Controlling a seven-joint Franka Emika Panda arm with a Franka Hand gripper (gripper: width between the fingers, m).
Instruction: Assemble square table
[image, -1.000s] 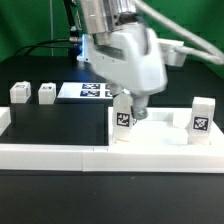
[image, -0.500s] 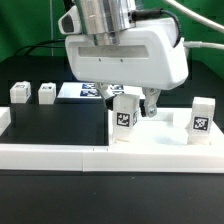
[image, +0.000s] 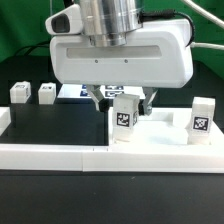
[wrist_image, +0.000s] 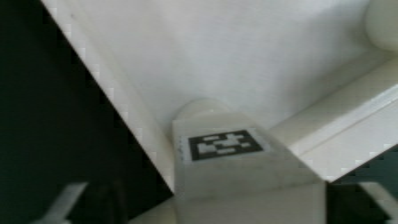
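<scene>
Tagged leg (wrist_image: 224, 146) on white tabletop (wrist_image: 231, 50)

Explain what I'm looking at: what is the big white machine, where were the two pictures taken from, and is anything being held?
The big white block is the end of a robot arm. Its claw has two fingers pointing down. One picture comes from a camera standing off the arm, the other from a camera on the arm's wrist, looking down between the fingers. On the black table lies a white square tray, the top of a small table being built. A tagged leg stands at the tray's corner, between the fingers. A second leg stands toward the exterior view's right. Two spare legs wait at the exterior view's left, beside the flat marker board. The fingers stand apart on either side of the leg, so nothing is held yet.
</scene>
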